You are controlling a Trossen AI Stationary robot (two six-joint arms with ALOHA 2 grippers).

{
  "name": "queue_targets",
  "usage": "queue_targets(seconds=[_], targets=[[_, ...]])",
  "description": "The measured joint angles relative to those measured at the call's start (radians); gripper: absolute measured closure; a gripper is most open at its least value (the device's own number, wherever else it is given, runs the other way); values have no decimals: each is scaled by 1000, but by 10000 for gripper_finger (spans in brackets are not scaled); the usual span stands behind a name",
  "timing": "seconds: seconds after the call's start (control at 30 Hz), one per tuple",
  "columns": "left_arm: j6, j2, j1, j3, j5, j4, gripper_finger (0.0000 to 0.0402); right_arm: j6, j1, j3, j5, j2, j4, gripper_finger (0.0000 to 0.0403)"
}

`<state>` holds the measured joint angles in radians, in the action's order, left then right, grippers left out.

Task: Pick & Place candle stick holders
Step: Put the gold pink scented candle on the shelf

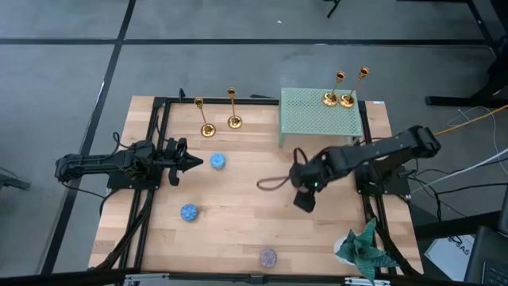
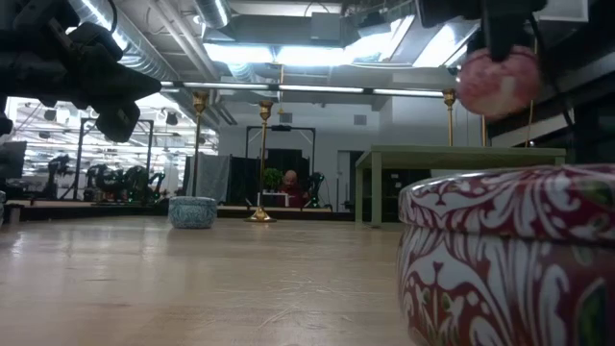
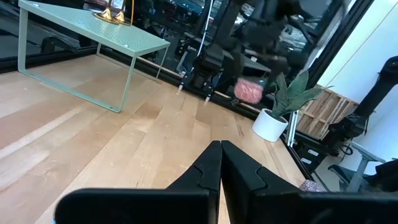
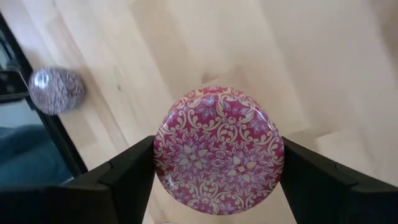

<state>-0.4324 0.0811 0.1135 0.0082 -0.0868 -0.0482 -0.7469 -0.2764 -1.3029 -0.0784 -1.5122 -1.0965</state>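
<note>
A robotics lab: exposed silver ceiling ducts, fluorescent lights, and a black-framed wooden tabletop on grey floor.

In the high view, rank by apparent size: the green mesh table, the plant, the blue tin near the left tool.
1. Green mesh table, clearly largest.
2. Plant, mid-sized.
3. Blue tin, smallest.

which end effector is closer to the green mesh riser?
Right. The right end effector, holding a red patterned tin, sits just in front of the green mesh riser; the left end effector is across the table.
</note>
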Motion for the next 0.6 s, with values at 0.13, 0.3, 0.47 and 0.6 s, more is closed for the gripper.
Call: queue_targets(seconds=[0.13,0.3,0.47,0.6], targets=[[0,0,0,0,0,0,396,33,71,0,8,52,-22,111],[0,0,0,0,0,0,396,75,152,0,29,96,-24,111],[0,0,0,0,0,0,396,110,237,-1,45,135,-24,111],[0,0,0,0,0,0,396,150,301,-1,49,169,-31,111]])
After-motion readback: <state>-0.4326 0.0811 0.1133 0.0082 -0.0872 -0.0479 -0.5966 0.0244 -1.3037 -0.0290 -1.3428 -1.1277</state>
